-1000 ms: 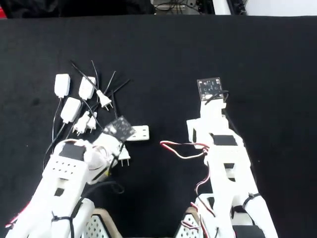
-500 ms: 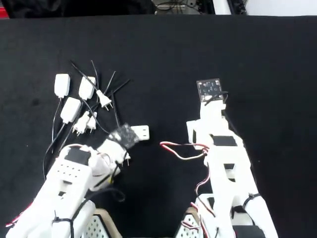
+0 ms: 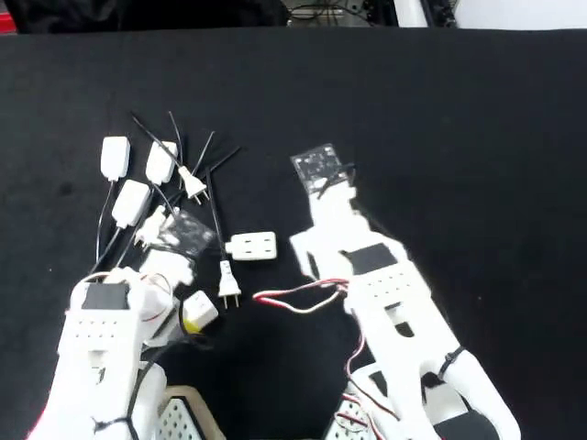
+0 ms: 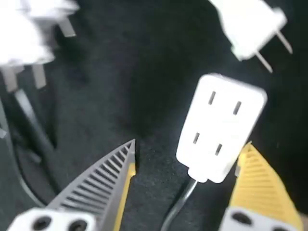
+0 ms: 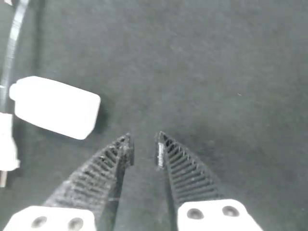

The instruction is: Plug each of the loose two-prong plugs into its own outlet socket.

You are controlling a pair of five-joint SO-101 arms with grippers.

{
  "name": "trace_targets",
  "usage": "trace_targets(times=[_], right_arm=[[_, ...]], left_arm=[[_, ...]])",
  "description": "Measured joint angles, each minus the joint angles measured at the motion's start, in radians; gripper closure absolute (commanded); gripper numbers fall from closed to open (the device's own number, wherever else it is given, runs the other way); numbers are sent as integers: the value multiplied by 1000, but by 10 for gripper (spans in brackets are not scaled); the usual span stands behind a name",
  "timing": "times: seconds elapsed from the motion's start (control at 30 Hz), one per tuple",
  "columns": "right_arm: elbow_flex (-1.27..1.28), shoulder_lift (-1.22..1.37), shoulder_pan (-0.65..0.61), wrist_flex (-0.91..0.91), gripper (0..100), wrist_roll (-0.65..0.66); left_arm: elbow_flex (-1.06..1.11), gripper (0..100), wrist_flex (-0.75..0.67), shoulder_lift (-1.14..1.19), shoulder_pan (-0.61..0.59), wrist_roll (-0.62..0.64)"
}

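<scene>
A white two-socket outlet (image 3: 252,245) lies mid-table, with a loose two-prong plug (image 3: 227,286) just left of it, prongs toward the near edge. More white outlets (image 3: 131,202) and plugs (image 3: 194,187) with black cords are clustered at the left. My left gripper (image 3: 179,234) hovers over that cluster's right edge. It stands open (image 4: 190,144) around an outlet (image 4: 221,127) without touching it, and a plug (image 4: 250,24) lies beyond. My right gripper (image 3: 316,165) sits right of the mid-table outlet. Its dark fingers (image 5: 142,144) are a narrow gap apart and hold nothing, beside a white outlet body (image 5: 55,108).
A black cloth (image 3: 477,137) covers the table, with bare room on its right half and along the far side. Thin black cords (image 3: 174,137) fan out from the left cluster. Red and white wires (image 3: 293,301) loop off the right arm.
The right arm has swung left, toward the mid-table outlet. The left arm shifted slightly left, fully uncovering the loose plug beside that outlet.
</scene>
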Motion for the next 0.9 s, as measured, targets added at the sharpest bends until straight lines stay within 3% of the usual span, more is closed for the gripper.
trace_targets(times=[0.13, 0.27, 0.4, 0.5, 0.77, 0.9], right_arm=[[-20, 0, -75, 2, 916, -8], [-20, 0, -178, 2, 915, -18], [-37, 5, -269, 29, 913, -150], [-87, 60, -345, 64, 913, -269], [-273, 423, -410, 92, 913, -474], [-358, 514, -407, 152, 913, -505]], left_arm=[[0, 671, 91, -224, -14, 114], [37, 673, 198, -489, -61, 138], [86, 674, 261, -744, -207, 138], [147, 674, 242, -755, -308, 143], [249, 675, 203, -741, -307, 141], [290, 675, 203, -786, -307, 140]])
